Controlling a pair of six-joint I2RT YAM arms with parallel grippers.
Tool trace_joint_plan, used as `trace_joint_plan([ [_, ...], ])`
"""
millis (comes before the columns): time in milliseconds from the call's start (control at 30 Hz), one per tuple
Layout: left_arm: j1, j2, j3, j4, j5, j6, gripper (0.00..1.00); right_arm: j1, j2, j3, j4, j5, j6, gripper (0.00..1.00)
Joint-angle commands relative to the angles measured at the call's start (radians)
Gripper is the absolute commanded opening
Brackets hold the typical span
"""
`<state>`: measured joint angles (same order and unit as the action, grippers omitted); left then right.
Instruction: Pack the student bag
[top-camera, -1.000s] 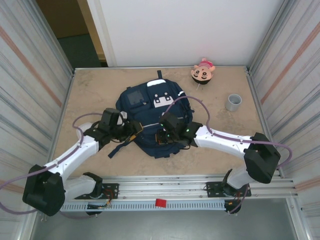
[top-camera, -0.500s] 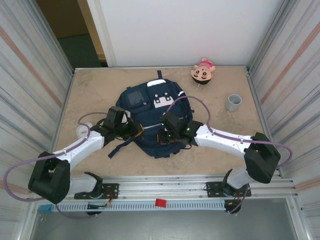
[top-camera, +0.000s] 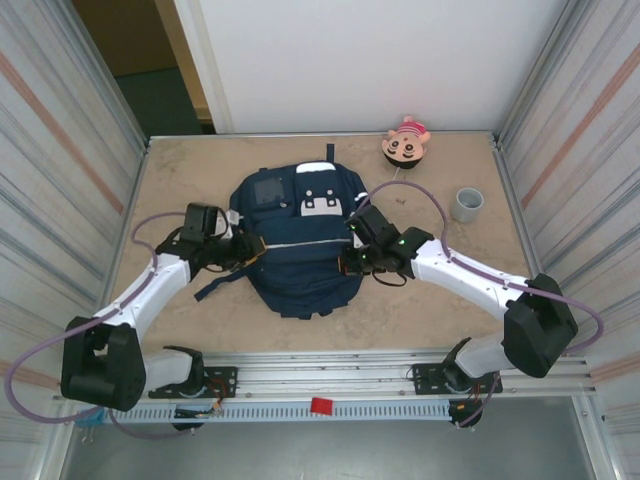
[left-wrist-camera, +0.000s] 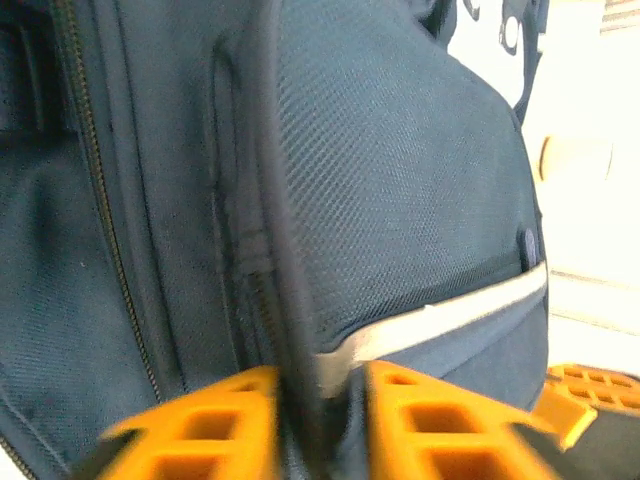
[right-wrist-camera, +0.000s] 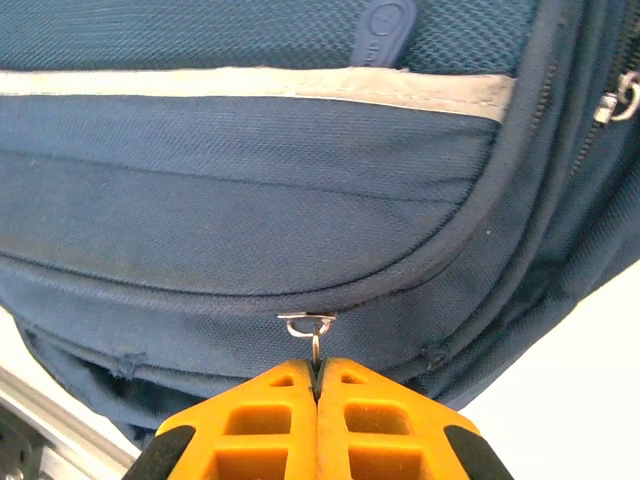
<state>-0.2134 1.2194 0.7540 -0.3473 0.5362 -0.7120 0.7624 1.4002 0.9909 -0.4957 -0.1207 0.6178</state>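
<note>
The student bag (top-camera: 300, 270), navy with white patches and a pale trim strip, lies flat in the middle of the table. My left gripper (top-camera: 250, 251) is at its left edge. In the left wrist view the orange fingers (left-wrist-camera: 200, 420) sit around a fold of the bag's dark piping (left-wrist-camera: 290, 300), with the left gripper (left-wrist-camera: 320, 385) partly open. My right gripper (top-camera: 350, 263) is at the bag's right edge. In the right wrist view this gripper (right-wrist-camera: 317, 365) is shut on a small metal zipper pull (right-wrist-camera: 313, 330) on the bag's side seam.
A pink-faced doll (top-camera: 406, 143) lies at the back right, and a grey cup (top-camera: 466, 204) stands to the right of the bag. Ribbed metal walls close both sides. A rail (top-camera: 330, 380) runs along the near edge. A dark strap (top-camera: 215, 285) trails off the bag's left side.
The two grippers have moved apart, the left one leftward and the right one rightward and back. The bag now lies between them, shifted slightly left.
</note>
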Motion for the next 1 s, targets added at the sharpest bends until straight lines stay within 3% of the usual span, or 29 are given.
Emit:
trace_joint_plan([
  [0, 0.003, -0.08, 0.045, -0.015, -0.058, 0.113, 0.48, 0.009, -0.022, 0.007, 0.02, -0.054, -0.068, 0.0],
  [67, -0.03, -0.143, 0.054, -0.012, -0.116, 0.212, 0.58, 0.009, -0.021, 0.009, 0.029, -0.061, -0.069, 0.0],
  [167, -0.107, -0.225, 0.049, 0.035, -0.173, 0.466, 0.64, 0.007, -0.024, 0.01, 0.036, -0.066, -0.076, 0.0],
  [300, -0.215, -0.249, 0.02, 0.107, -0.047, 0.914, 0.68, 0.005, -0.036, 0.001, 0.061, -0.073, -0.077, 0.0],
  [467, -0.312, -0.133, 0.058, 0.076, -0.021, 1.234, 0.78, 0.003, -0.04, -0.007, 0.072, -0.081, -0.076, 0.0],
  [767, -0.404, 0.109, 0.136, 0.154, -0.034, 1.367, 0.82, -0.016, -0.067, -0.039, 0.1, -0.09, -0.065, 0.0],
  [967, -0.43, 0.162, 0.155, 0.201, -0.058, 1.369, 0.82, -0.02, -0.075, -0.046, 0.095, -0.092, -0.067, 0.0],
])
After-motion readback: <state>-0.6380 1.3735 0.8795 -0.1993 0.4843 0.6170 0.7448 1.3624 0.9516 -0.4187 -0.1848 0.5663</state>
